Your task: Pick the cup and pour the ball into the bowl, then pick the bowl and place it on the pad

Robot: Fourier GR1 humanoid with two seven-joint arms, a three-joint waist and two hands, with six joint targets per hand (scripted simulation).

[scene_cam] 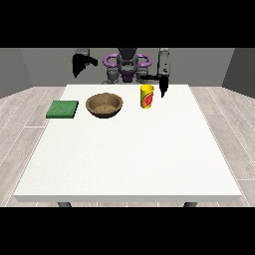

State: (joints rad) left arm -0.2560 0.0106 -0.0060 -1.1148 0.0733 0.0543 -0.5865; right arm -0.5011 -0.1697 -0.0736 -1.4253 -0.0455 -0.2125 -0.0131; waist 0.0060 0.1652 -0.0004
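White table [129, 159], grey plank floor [20, 107], grey walls [35, 62].

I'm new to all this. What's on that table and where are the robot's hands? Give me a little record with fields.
cup: yellow, upright, right of the bowl
bowl: brown, mid-table
pad: green, flat, left of the bowl
hand at the view's right: hanging close beside the cup, not holding it
hand at the view's left: raised behind the table, holding nothing

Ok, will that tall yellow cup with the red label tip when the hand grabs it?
The tall yellow cup with the red label stands upright and narrow, so a sideways nudge could probably topple it. It looks rigid, likely light. The hand at the view's right is beside it.
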